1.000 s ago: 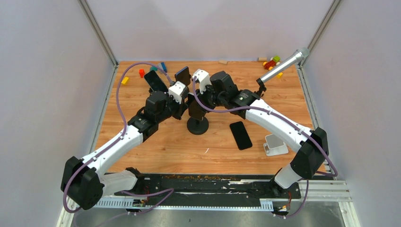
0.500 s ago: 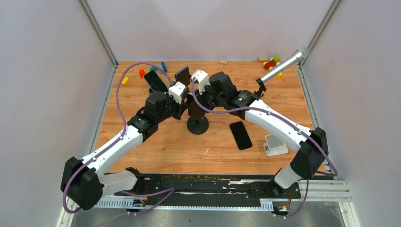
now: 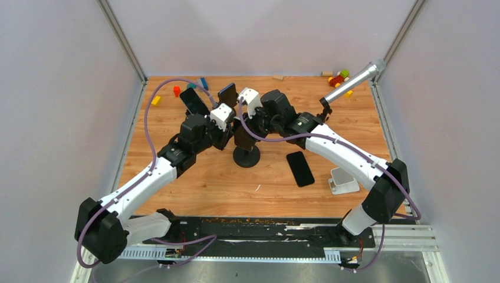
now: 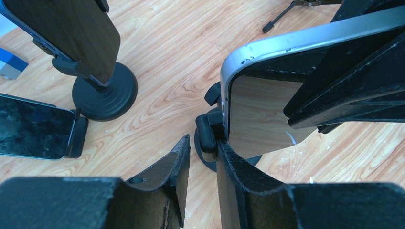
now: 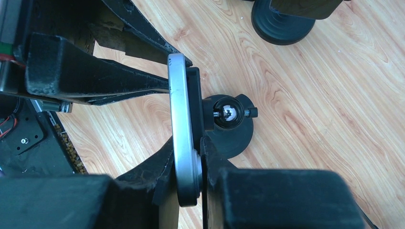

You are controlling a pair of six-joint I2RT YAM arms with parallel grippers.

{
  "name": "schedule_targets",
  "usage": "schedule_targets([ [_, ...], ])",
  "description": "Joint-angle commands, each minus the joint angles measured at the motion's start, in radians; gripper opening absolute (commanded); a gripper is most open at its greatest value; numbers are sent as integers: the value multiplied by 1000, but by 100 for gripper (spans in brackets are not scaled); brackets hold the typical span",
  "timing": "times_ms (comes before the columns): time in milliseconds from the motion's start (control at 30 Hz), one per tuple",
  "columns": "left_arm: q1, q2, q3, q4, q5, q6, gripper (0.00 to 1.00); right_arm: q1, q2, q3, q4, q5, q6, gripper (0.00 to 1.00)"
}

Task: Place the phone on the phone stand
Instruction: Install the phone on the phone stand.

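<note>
One phone sits pinched in the right end effector; the left end effector gapes slightly, empty.

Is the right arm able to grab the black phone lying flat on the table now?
Probably not yet: the right gripper is shut on the held phone at the phone stand. The flat phone lies uncovered beside that arm, so it looks reachable once freed.

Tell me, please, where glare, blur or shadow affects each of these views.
Left wrist: the phone screen mirrors pale light, and the foreground is dark. Right wrist: a bright glint on the stand's ball joint, with a dark foreground. Top external: even light, sharp, faint shadows.
</note>
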Motion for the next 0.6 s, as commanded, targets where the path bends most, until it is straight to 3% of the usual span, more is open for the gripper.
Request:
schedule_targets([
  [0,-75,-64,-1,-98,336,11,37,-76,123,-53,41,279,-83,0],
  [567,-62,-51,13,-101,326,18,46,-95,109,-61,61,37,-92,0],
])
